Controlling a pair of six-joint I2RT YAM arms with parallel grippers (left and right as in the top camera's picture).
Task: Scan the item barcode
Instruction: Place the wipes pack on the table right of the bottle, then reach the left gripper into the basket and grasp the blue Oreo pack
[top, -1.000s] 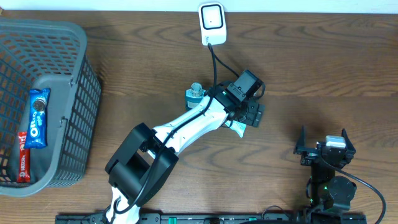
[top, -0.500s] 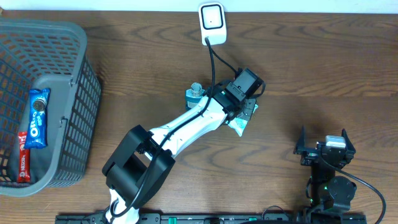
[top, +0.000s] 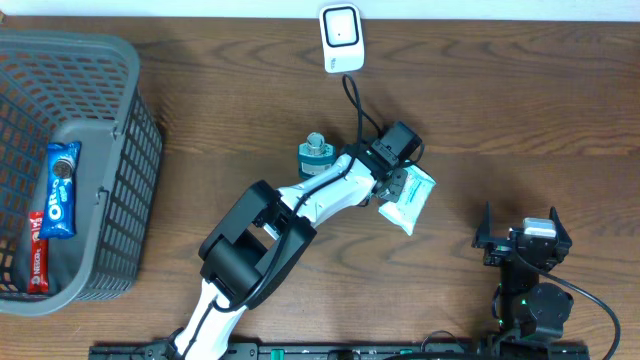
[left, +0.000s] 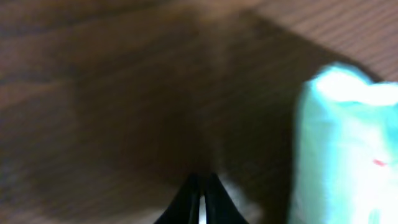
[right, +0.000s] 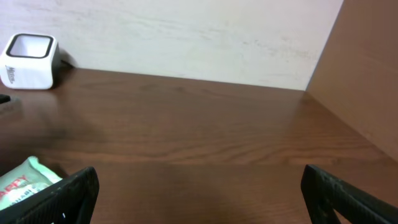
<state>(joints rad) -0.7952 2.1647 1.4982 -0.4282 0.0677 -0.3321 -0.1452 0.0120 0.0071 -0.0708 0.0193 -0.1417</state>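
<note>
Packet (top: 410, 198), pale green and white, just the one, lies on the wooden table (top: 520, 110) a little right of centre, skewed so its long side runs on a diagonal.

Starting from the near edge, the right gripper (top: 524, 225) sits low by its base with its two fingers spread wide and nothing between them. Its own camera catches a corner of the packet off to its left, well apart from it.

Further in, the left arm (top: 300, 200) reaches out on a slant across the table. The left gripper (left: 203, 183) is at the packet's upper left end, its two dark fingers pressed together to a point. From the wrist view the packet lies just to the right of those closed tips. The view is blurred, so I cannot tell whether a corner of it is caught.

Just beside the arm on its far left side stands one small teal jar (top: 314, 153) with a metal top.

Over at the left edge is one grey mesh basket (top: 120, 60) holding two snacks: a blue biscuit pack (top: 60, 190) and a red bar (top: 37, 250), side by side.

Farthest away, against the wall, stands a single white scanner (top: 340, 38). One black cable (top: 350, 95) on the arm loops near it.
</note>
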